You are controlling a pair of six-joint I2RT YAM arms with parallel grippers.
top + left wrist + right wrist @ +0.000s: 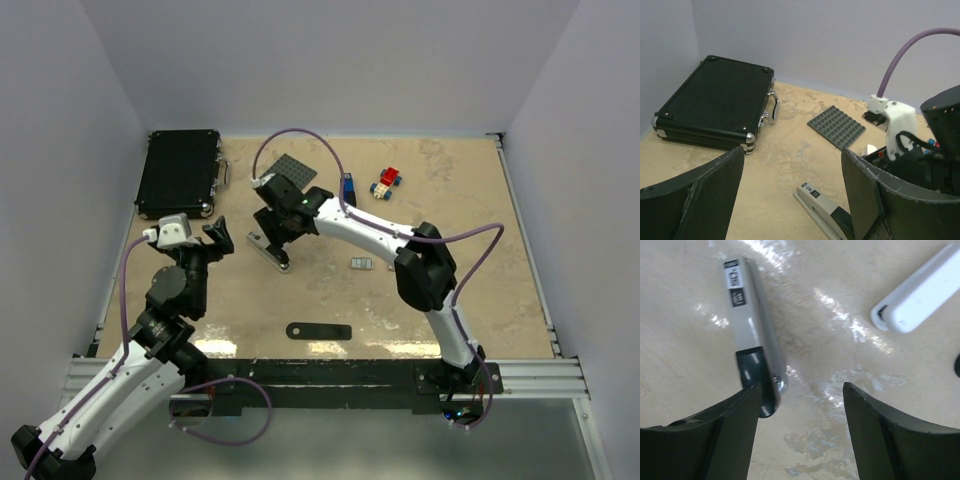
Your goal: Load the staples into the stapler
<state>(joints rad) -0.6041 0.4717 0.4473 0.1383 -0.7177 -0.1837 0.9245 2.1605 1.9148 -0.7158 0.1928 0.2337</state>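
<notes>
The right gripper (801, 390) hangs low over the table (470, 200) with its fingers spread wide and nothing held between them. The stapler (751, 335) lies flat on the table. Its dark end sits at the tip of the finger on the left of the right wrist view, and its grey body runs away from that finger, outside the gap. Contact between finger and stapler cannot be confirmed. The staples (361, 263), a small pale grey box, lie on the table to the right of the right gripper, just beside that arm's elbow and well apart from the stapler. The left gripper (792, 152) is raised to the left of the stapler, with its fingers also spread and holding nothing. A black briefcase (715, 102) lies closed beyond the left gripper, and a grey studded baseplate (836, 126) lies beyond the right gripper. A toy-brick car (387, 181) stands farther right, well apart from both grippers.
</notes>
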